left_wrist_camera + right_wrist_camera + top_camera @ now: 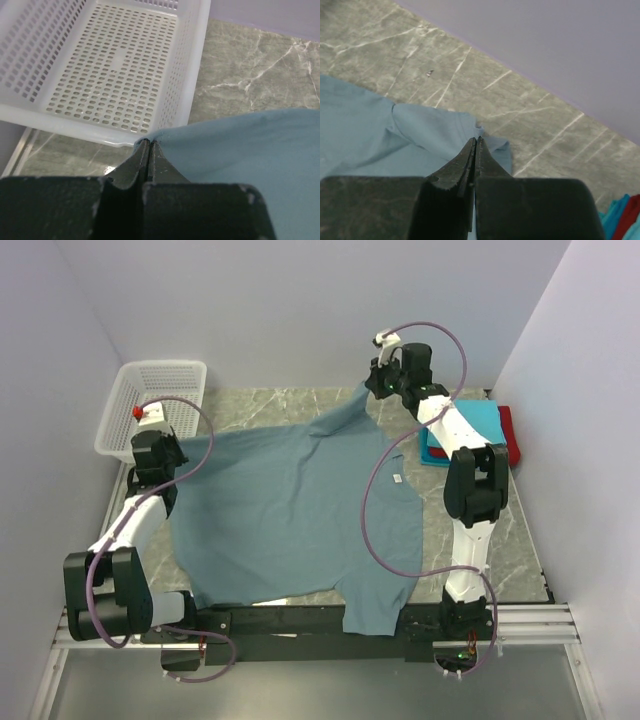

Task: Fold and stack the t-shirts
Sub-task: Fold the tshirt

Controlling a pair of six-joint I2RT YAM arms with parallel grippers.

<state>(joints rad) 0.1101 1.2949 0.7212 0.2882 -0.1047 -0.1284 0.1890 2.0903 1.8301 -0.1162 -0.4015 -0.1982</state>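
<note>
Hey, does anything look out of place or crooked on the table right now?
Yes: the large grey-blue cloth t-shirt lies askew, one end draping off the near edge of the marble table onto the black rail. Nothing looks spilled or damaged.

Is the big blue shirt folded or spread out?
Spread out. The shirt is spread across the table, its two far corners held up in the grippers, both sleeves out, nothing folded over.
</note>
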